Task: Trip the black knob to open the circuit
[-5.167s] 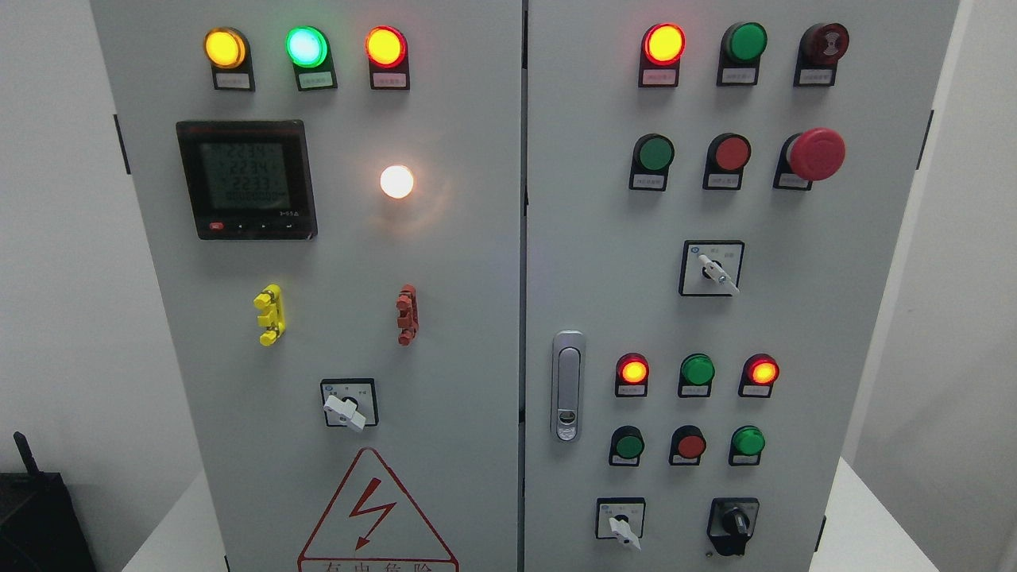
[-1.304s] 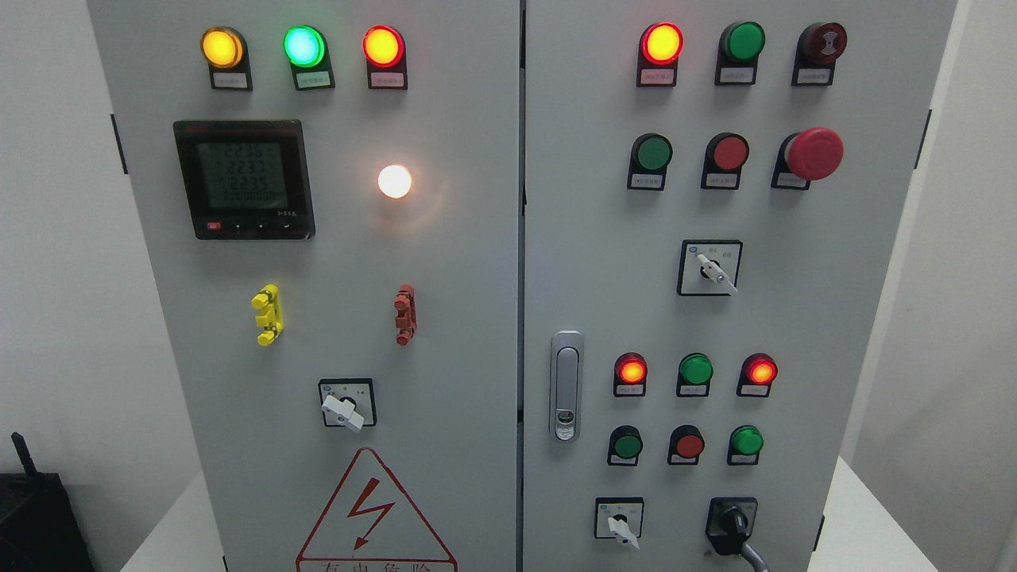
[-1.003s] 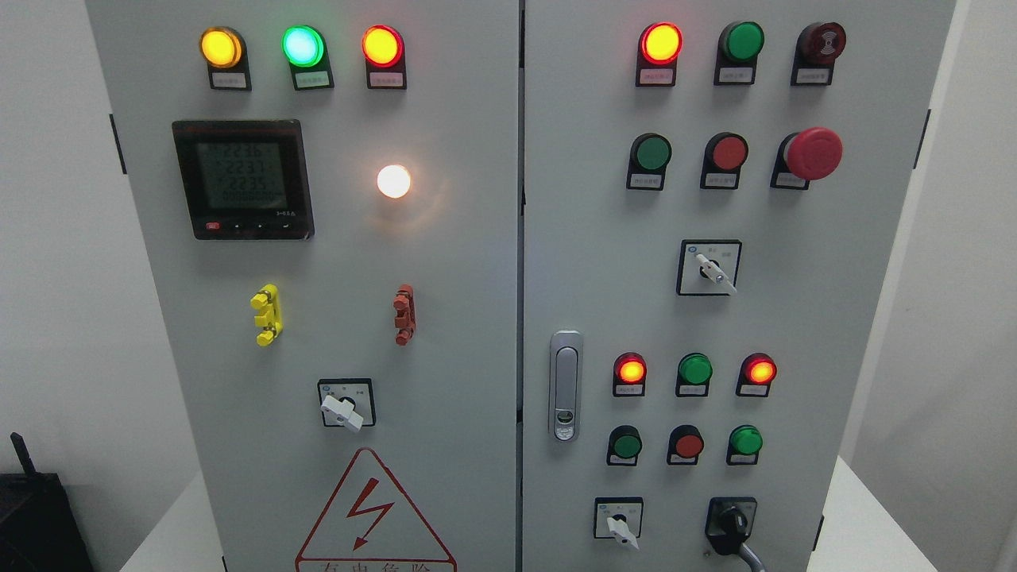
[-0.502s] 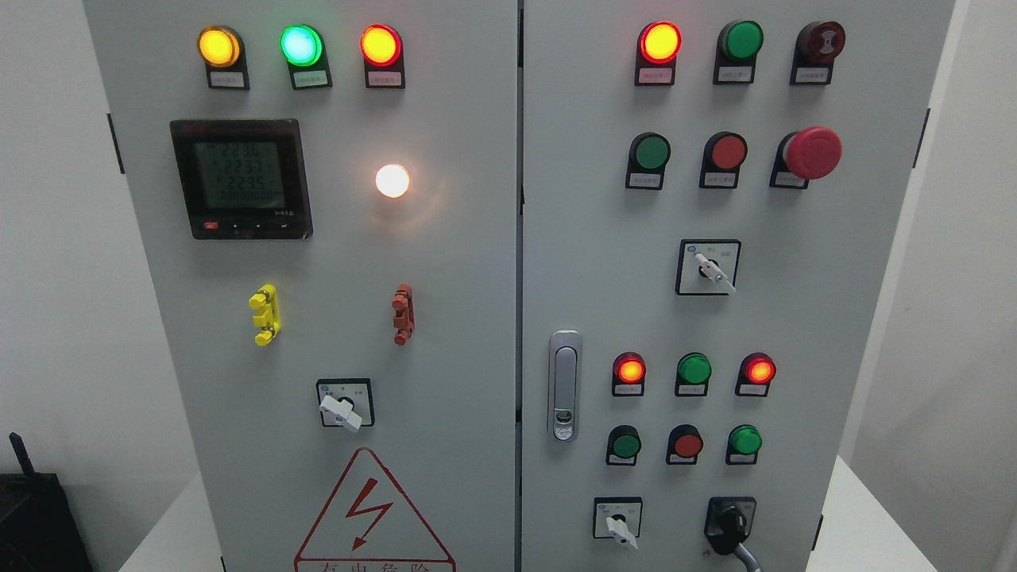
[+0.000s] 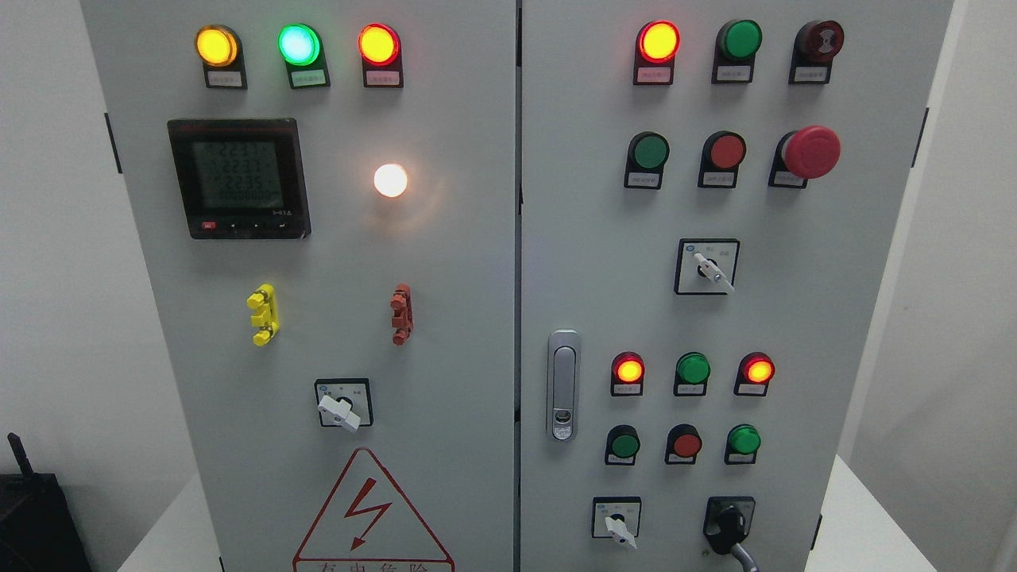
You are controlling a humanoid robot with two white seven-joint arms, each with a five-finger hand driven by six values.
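Observation:
The black knob (image 5: 728,525) sits in a black square plate at the lower right of the right cabinet door (image 5: 794,318). Its handle is tilted off upright. A thin grey part of my right hand (image 5: 744,557) rises from the bottom edge and touches the knob's lower right side. The remainder of that hand is out of the frame. My left hand is not in view.
A white selector switch (image 5: 618,528) sits left of the knob. Above it are red and green buttons and lit lamps (image 5: 628,370). A red mushroom stop button (image 5: 810,151), a door latch (image 5: 562,385), and a meter (image 5: 237,178) on the left door also show.
Five seconds ago the knob stood upright with no hand near. Since then the grey hand part came up from below and the knob tilted. Over the last second little has moved.

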